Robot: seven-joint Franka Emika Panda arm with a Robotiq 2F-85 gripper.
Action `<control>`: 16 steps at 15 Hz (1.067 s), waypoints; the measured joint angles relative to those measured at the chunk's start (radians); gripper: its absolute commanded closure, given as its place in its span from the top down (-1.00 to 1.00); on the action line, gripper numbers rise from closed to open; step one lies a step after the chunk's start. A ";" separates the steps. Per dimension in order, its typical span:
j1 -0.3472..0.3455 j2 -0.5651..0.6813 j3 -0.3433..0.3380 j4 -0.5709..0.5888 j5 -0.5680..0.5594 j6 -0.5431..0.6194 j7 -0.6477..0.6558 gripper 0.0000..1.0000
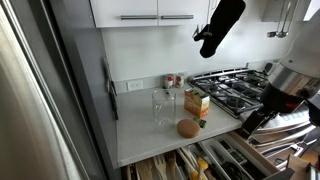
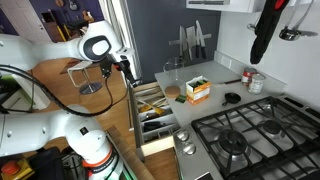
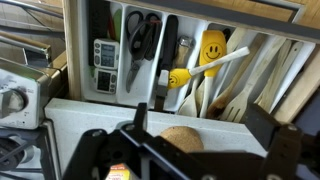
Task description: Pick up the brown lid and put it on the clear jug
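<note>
The brown lid (image 1: pixel 188 128) is a flat round disc lying on the white counter near its front edge, in front of the orange carton. It also shows in an exterior view (image 2: pixel 172 91) and in the wrist view (image 3: pixel 180 138). The clear jug (image 1: pixel 163 106) stands upright and uncovered behind the lid, beside the carton; it shows faintly in an exterior view (image 2: pixel 171 68). My gripper (image 3: pixel 188 160) is open and empty, its fingers spread wide. It hangs off the counter's front edge above the open drawer (image 1: pixel 252 122), apart from the lid.
An orange carton (image 1: pixel 196 103) stands next to the jug. Red-and-white tins (image 1: pixel 172 81) stand at the back wall. A gas stove (image 1: pixel 235 90) adjoins the counter. An open drawer of utensils (image 3: pixel 190 55) lies below the counter's front edge.
</note>
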 measured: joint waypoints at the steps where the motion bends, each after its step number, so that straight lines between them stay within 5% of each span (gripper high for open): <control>1: 0.000 0.019 -0.001 -0.002 -0.001 0.041 -0.040 1.00; 8: 0.000 0.328 -0.054 0.017 -0.067 0.356 -0.327 1.00; 16: -0.039 0.710 -0.101 0.235 -0.269 0.422 -0.359 1.00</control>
